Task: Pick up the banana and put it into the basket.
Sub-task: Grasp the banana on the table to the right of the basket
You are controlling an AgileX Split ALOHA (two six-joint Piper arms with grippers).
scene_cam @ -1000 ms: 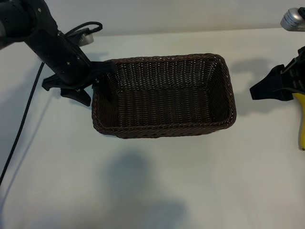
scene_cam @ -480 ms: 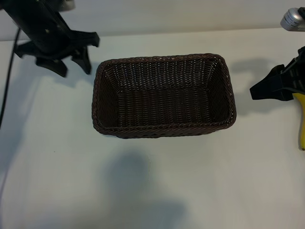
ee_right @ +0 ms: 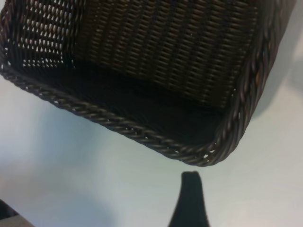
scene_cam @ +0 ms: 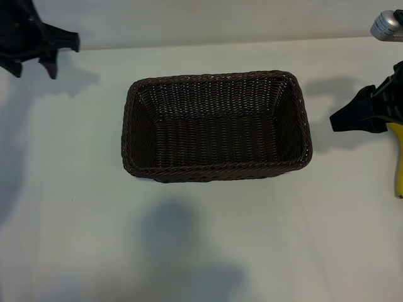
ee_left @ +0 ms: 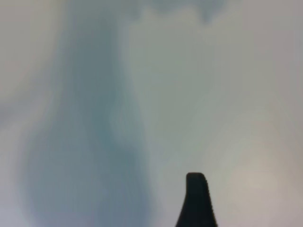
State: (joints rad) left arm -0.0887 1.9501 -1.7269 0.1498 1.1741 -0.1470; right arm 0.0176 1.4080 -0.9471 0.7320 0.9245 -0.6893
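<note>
The dark brown wicker basket (scene_cam: 217, 126) stands empty in the middle of the white table; its braided rim (ee_right: 142, 135) fills the right wrist view. The yellow banana (scene_cam: 398, 165) lies at the table's right edge, partly cut off by the picture and partly under my right arm. My right gripper (scene_cam: 352, 118) hangs open beside the basket's right end, pointing at it and holding nothing; one of its fingers (ee_right: 191, 198) shows just short of the rim. My left gripper (scene_cam: 33, 68) is open and empty at the far left back corner, well away from the basket.
A silver cylindrical part (scene_cam: 387, 25) sticks in at the back right corner. The left wrist view has only bare table and one dark finger (ee_left: 196, 201). A soft shadow (scene_cam: 182, 251) lies on the table in front of the basket.
My left arm has drawn away from the basket's left rim, back and to the far left corner. The right gripper, the basket and the banana have not moved.
</note>
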